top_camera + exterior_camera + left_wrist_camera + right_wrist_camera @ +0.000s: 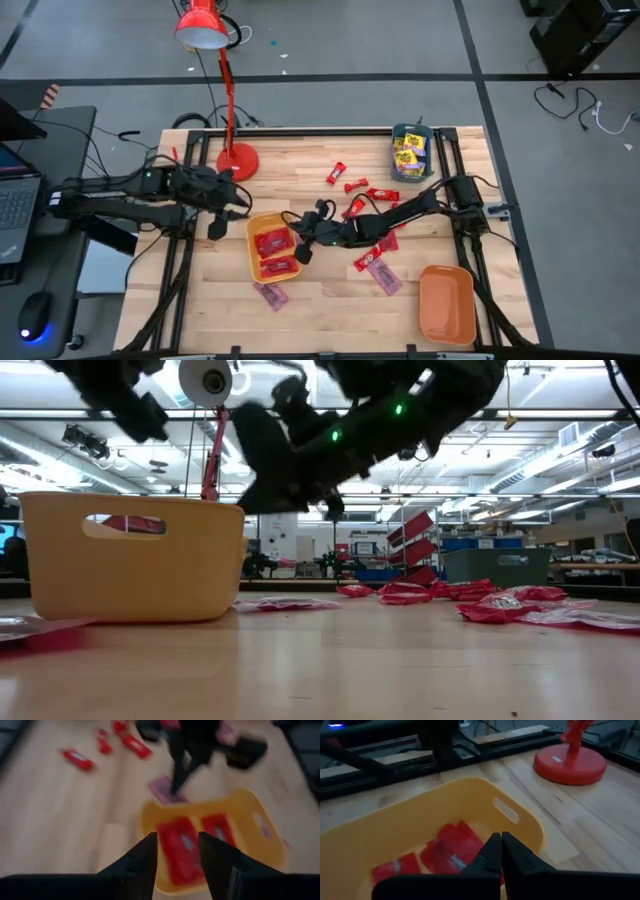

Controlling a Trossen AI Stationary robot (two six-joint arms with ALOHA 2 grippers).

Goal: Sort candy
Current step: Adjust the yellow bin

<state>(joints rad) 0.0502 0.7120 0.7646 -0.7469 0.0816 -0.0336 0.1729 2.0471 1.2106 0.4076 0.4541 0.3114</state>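
Note:
A yellow tray (254, 262) near the table's middle holds two red candies (273, 241) (279, 267). My right gripper (500, 843) hovers shut over the tray's right part with nothing between its fingers; the red candies (451, 846) lie below it. My left gripper (177, 845) stands open above the table just left of the tray (260, 827), also holding nothing. More red candies (355, 186) lie loose on the wood right of the tray. Pinkish-purple packets (270, 295) (386, 279) lie toward the near edge. Yellow packets (408, 153) fill a teal tray (398, 133) at the far right.
A red desk lamp stands with its base (237, 160) at the far left of the table, behind the yellow tray. An orange tray (446, 303) sits at the near right corner. Bare wood lies along the near edge between the pink packets.

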